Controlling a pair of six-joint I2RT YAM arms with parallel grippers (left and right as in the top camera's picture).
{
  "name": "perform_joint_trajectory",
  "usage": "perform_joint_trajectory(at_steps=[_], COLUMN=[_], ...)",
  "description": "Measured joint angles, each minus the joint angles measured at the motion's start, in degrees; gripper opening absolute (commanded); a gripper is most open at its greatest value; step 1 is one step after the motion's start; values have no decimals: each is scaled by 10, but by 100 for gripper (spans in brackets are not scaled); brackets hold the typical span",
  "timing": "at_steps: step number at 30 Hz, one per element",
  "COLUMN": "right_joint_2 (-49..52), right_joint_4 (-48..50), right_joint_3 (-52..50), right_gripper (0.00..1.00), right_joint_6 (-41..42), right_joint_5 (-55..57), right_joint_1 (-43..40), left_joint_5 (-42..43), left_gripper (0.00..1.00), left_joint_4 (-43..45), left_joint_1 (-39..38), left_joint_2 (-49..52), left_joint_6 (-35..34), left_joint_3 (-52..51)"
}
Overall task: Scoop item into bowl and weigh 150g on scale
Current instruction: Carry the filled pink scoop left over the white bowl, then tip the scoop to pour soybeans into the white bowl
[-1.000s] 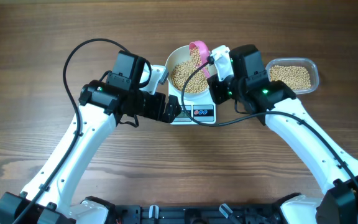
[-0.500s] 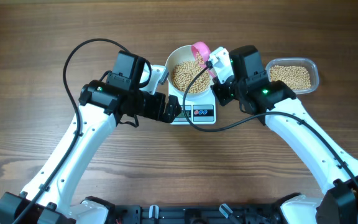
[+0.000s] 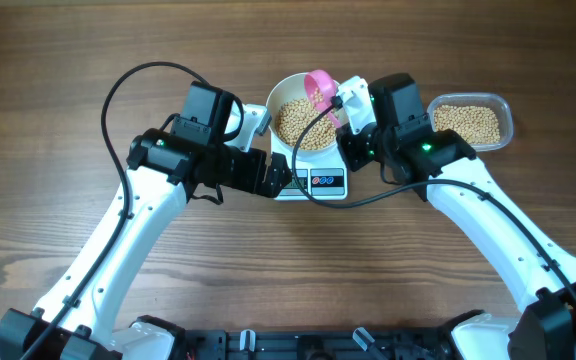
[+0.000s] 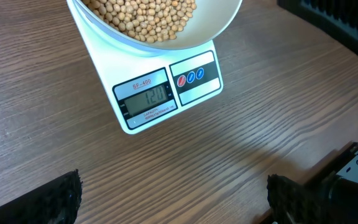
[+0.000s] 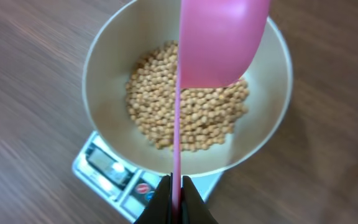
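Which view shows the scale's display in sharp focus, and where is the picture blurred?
Left wrist: the display of the scale is sharp. Right wrist: the pink scoop, near the lens, looks soft, the scale blurred. Overhead: the display is too small to read.

Read on scale (image 4: 114,70), front edge: red mark "SF-400" above LCD (image 4: 146,98). LCD digits "120", slightly blurred. Small print beneath LCD illegible. Button panel (image 4: 195,77): three round symbols, unreadable.

Ahead of your right pincer (image 5: 173,190), the scoop (image 5: 222,37) hangs over the bowl (image 5: 107,81). Beans (image 5: 213,118) lie in it, and it sits on the scale (image 4: 160,93). The container (image 3: 509,122) lies to that pincer's right, on the surface (image 3: 68,60).
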Motion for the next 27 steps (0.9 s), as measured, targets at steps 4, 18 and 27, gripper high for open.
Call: perform_joint_trajectory(at_steps=[4,18,27], right_joint_2=[0,0,0], right_joint_4=[0,2,11], right_joint_3=[0,0,10], right_gripper=[4,4,4], right_joint_6=[28,-123,-195], right_joint_5=[-21,63,142], right_joint_1=[0,2,38], left_joint_5=[0,0,0], left_gripper=[100,100,100], left_joint_4=[0,0,0], left_joint_1=[0,0,0], left_joint_2=[0,0,0], left_joint_6=[0,0,0], left_joint_3=[0,0,0])
